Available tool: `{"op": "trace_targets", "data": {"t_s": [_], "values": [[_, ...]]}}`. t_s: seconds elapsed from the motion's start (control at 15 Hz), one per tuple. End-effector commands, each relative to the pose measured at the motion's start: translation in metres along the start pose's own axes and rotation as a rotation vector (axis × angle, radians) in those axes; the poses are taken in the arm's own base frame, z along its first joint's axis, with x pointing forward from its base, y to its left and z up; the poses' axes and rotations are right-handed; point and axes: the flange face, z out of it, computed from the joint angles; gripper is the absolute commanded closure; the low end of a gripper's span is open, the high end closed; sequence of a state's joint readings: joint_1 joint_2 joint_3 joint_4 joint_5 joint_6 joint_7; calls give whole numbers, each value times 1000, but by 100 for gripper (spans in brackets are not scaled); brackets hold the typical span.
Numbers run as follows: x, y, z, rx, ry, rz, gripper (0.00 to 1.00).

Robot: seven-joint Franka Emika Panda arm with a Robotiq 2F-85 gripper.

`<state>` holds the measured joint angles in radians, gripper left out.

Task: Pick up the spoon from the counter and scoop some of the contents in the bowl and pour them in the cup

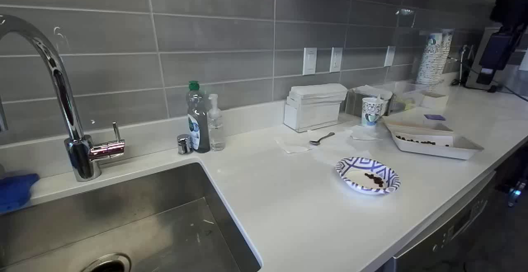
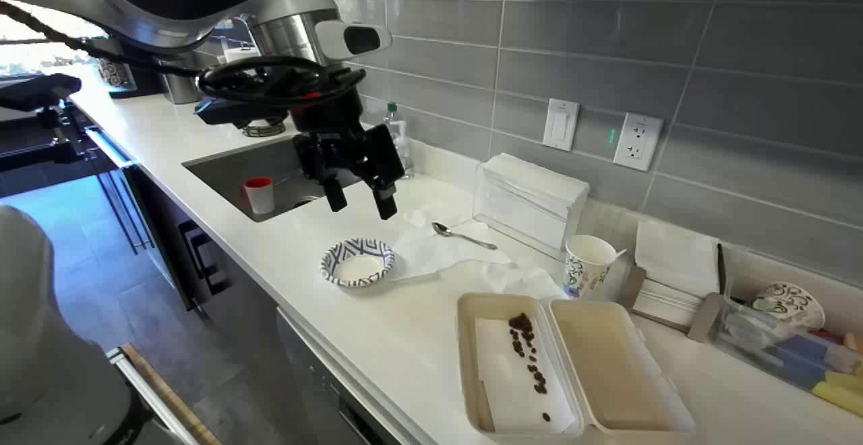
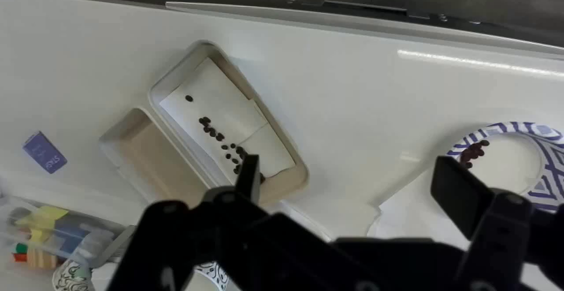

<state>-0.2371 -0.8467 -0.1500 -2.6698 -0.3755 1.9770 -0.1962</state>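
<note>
The metal spoon (image 1: 323,138) lies on white napkins on the counter and also shows in an exterior view (image 2: 466,236); it does not show in the wrist view. The blue-and-white patterned bowl (image 1: 352,176) stands in front of it (image 2: 357,268) (image 3: 515,167). Dark beans (image 1: 374,179) lie in the bowl (image 3: 472,152). The white patterned cup (image 1: 371,112) stands upright near the wall with a white stick in it (image 2: 584,270); the wrist view shows only part of it (image 3: 214,274). My gripper (image 2: 362,206) is open and empty, high above the counter (image 3: 348,176).
An open takeout box (image 2: 586,364) with scattered dark beans lies near the counter edge. A napkin box (image 1: 315,106), a clear bin (image 2: 775,344) and stacked cups (image 1: 433,59) stand along the wall. The sink (image 1: 165,222), faucet (image 1: 53,70) and soap bottle (image 1: 198,119) are beyond the bowl.
</note>
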Motion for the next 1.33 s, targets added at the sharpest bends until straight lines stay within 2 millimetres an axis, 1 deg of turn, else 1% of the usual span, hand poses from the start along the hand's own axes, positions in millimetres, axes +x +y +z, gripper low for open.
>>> {"op": "trace_targets", "data": {"t_s": [0.0,0.67,0.8,0.93,1.0,1.07,1.13,1.27], "values": [[0,0,-1,0,-1,0,0],[0,0,-1,0,-1,0,0],[13,9,4,45,-19,4,0],[33,18,10,134,-48,56,0],[50,22,14,169,-74,96,0],[59,25,16,205,-70,131,0],[72,28,20,234,-80,173,0],[101,29,29,282,-123,241,0]]}}
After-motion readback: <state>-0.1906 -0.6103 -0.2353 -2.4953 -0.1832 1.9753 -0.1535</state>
